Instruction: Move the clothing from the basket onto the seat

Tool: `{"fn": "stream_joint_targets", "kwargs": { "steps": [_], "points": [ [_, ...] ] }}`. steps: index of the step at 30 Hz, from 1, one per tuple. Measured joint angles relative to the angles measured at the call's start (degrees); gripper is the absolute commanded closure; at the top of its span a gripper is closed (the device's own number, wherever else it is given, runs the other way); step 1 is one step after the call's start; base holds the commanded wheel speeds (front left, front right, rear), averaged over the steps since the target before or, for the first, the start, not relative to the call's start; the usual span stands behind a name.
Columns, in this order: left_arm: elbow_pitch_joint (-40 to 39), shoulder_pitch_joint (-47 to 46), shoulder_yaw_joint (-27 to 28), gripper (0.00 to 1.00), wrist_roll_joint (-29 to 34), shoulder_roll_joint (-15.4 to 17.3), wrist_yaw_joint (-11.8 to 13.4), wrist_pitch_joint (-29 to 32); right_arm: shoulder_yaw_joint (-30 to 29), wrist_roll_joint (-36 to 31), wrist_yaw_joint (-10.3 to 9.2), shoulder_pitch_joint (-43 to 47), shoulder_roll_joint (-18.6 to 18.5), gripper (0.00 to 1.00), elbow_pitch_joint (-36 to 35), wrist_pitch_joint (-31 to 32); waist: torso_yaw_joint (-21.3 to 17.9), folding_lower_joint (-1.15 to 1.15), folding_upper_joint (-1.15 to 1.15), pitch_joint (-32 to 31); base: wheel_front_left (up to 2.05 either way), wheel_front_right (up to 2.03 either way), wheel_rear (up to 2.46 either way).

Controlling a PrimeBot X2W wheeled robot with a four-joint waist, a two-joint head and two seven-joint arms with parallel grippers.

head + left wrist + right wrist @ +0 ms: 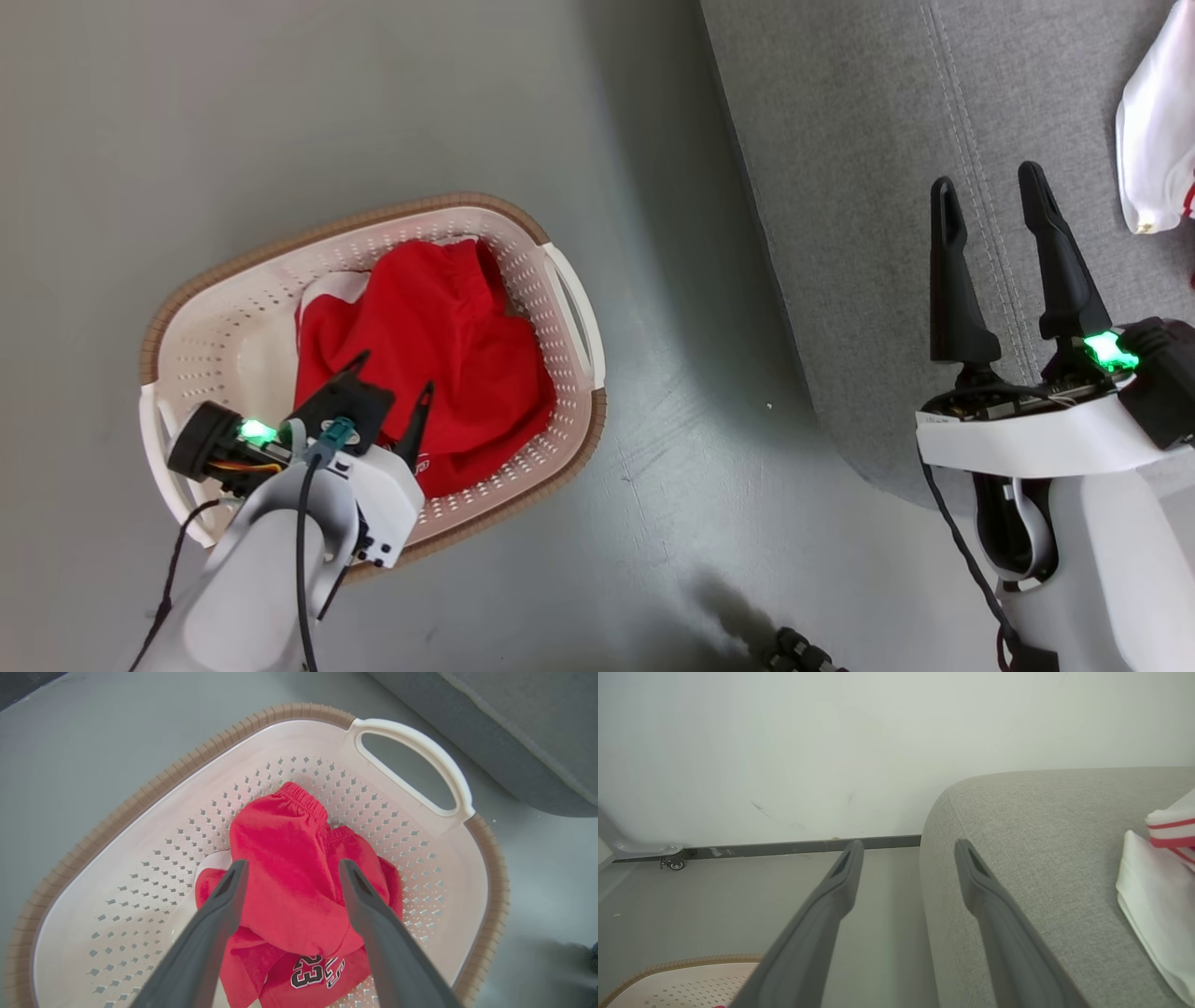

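Observation:
A crumpled red garment (439, 355) with a white printed number lies in the cream basket (243, 322) on the floor at the left. My left gripper (392, 373) hangs open just above it; in the left wrist view the garment (289, 882) sits between and below the spread fingers (224, 905), inside the basket (140, 854). The grey seat (868, 187) stands to the right. A white garment with red stripes (1158, 149) lies on it at the far right. My right gripper (990, 196) is open over the seat's near edge, holding nothing. In the right wrist view the seat (1041, 858) carries the white garment (1157, 886).
Grey floor (653, 448) runs between basket and seat. The basket's white handle (574, 308) faces the seat. A white wall (831, 742) with a dark baseboard stands beyond the floor, and a caster wheel (672, 862) sits at its foot. A dark object (803, 653) lies at the bottom edge.

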Motion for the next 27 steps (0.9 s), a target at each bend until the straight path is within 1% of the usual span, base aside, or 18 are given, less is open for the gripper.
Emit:
{"fn": "stream_joint_targets", "kwargs": {
  "steps": [6,9,11,15,27],
  "points": [
    [2.09,-1.45,0.34,0.0,0.32,0.73,0.79,0.7,0.38,0.47,0.0,-0.88,0.01,0.0,0.3,-0.01,-0.93,0.0,0.0,1.99,0.0,0.0,0.0],
    [2.81,-2.3,0.4,0.0,0.63,0.94,1.6,1.01,0.46,0.79,0.0,-1.09,0.01,0.0,0.38,-0.02,-1.42,0.0,0.0,2.91,0.0,0.0,0.0],
    [3.36,-3.04,-0.24,0.0,2.43,1.64,2.21,1.43,0.54,1.26,0.0,-1.97,0.01,0.0,0.34,-0.02,-1.75,0.0,0.0,3.48,0.0,0.0,0.0],
    [4.57,-4.08,-0.21,0.0,3.14,2.45,3.28,1.76,0.94,2.12,0.0,-3.24,0.01,0.0,0.14,-0.15,-2.41,0.0,0.0,4.59,0.0,0.0,0.0],
    [7.66,-5.41,0.16,0.0,3.61,2.81,5.82,3.02,2.01,3.86,0.0,-4.68,0.02,0.0,0.09,-0.15,-4.34,0.0,0.0,7.36,0.0,0.0,0.0]
  ]
}}
